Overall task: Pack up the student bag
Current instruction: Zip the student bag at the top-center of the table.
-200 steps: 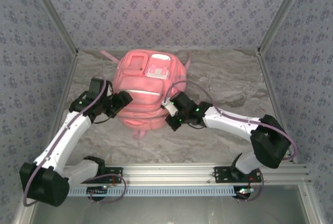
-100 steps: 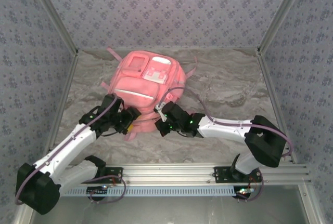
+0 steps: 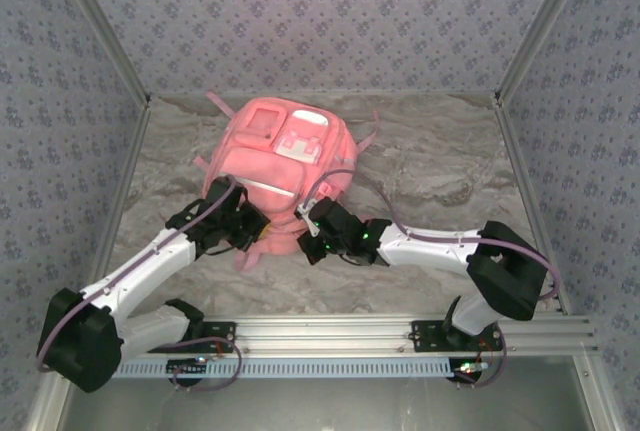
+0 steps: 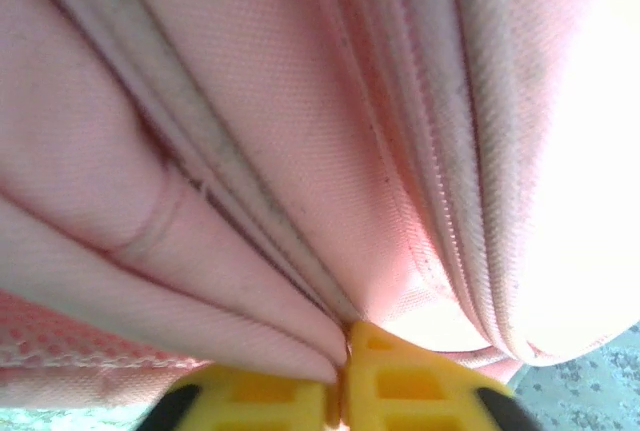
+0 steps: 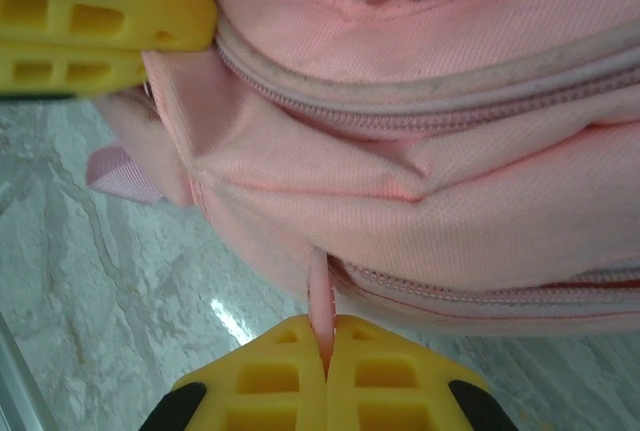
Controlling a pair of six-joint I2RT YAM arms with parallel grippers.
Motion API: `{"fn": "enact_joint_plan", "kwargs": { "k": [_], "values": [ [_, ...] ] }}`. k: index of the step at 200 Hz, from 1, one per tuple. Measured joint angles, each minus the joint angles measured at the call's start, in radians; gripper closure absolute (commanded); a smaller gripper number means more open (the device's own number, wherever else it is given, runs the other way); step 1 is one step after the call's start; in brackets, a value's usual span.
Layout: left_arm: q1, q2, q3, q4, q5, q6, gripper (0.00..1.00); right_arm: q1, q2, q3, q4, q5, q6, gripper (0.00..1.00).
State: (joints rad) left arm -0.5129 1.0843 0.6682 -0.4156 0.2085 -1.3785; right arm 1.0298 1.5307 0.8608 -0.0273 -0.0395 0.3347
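In the right wrist view, the right gripper (image 5: 325, 371) sits at the bottom edge. Its yellow ribbed plastic fingers are pressed together on a narrow pink tab (image 5: 318, 296) hanging from the student bag (image 5: 430, 151). Their bases are cut off by the frame. In the upper left corner, the left gripper's fingers (image 5: 90, 21) are closed on a corner of the same woven fabric.

In the left wrist view, the left gripper (image 4: 345, 391) pinches a fold where seams and a zip line converge. The right part of that picture is washed out by glare.

From above, both grippers (image 3: 255, 236) (image 3: 308, 236) meet at the bag's near end and leave much of that edge in view. The student bag (image 3: 280, 166) lies face up at centre on the marbled grey table (image 3: 450, 171). Its long axis runs near to far, leaning slightly right at the far end. It is soft and rounded, with a pale stripe, white patches and pink straps (image 3: 213, 106) splayed at the far end. Which end is the top is unclear.
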Motion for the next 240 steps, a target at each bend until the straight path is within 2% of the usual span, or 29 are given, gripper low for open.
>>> {"fn": "enact_joint_plan", "kwargs": {
  "k": [59, 91, 151, 191, 240],
  "values": [
    [-0.006, -0.031, 0.009, -0.024, -0.014, 0.009, 1.0, -0.03, -0.006, 0.1, -0.202, -0.002, -0.195, 1.0],
    [-0.006, -0.038, 0.026, -0.029, -0.011, 0.013, 1.0, -0.108, -0.016, 0.141, -0.298, -0.056, -0.287, 1.0],
    [-0.005, -0.05, 0.027, -0.028, -0.011, 0.016, 1.0, -0.249, -0.016, 0.168, -0.389, -0.16, -0.35, 1.0],
    [0.003, -0.055, 0.027, -0.023, -0.003, 0.017, 1.0, -0.328, -0.016, 0.171, -0.409, -0.183, -0.354, 1.0],
    [0.022, -0.054, 0.027, -0.061, -0.03, 0.025, 1.0, -0.494, 0.015, 0.171, -0.426, -0.055, -0.314, 1.0]
  ]
}}
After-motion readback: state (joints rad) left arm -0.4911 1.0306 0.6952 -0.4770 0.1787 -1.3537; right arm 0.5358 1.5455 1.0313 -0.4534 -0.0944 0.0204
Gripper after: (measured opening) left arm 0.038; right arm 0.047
